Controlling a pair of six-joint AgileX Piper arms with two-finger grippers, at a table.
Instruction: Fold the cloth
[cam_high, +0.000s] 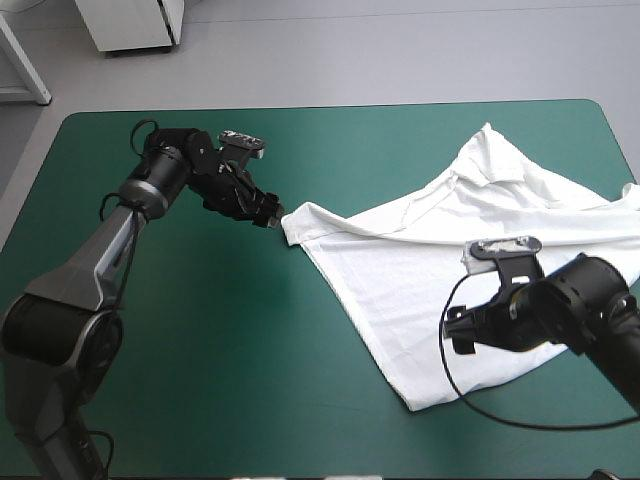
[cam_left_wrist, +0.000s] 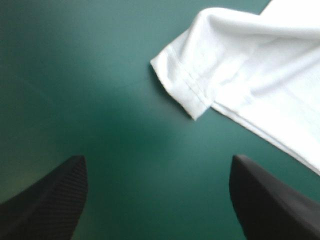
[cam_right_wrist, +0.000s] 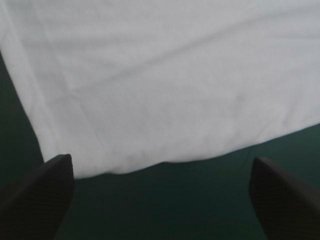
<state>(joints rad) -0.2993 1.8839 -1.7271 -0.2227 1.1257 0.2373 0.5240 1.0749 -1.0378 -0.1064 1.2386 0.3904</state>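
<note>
High view: the T-shirt (cam_high: 480, 260) lies spread but rumpled on the right half of the teal-green table (cam_high: 250, 350), running out to its right edge. Collar looks to face the right edge and the hem the left, so I read the long axis as left-to-right, skewed. One hem corner points toward the table's middle. My left gripper (cam_high: 272, 215) sits just beside that corner's tip; my right gripper (cam_high: 458, 335) hangs over the shirt's near part. Left wrist view: fingers (cam_left_wrist: 55, 195) wide apart, empty, hem corner (cam_left_wrist: 182, 82) ahead, not touching. Right wrist view: fingers spread wide, empty, side edge (cam_right_wrist: 165, 157) just ahead. Handling guess: light, limp, will sag and drag. Stitched edges are firmest, so pinch the two hem corners, low against the table.
</note>
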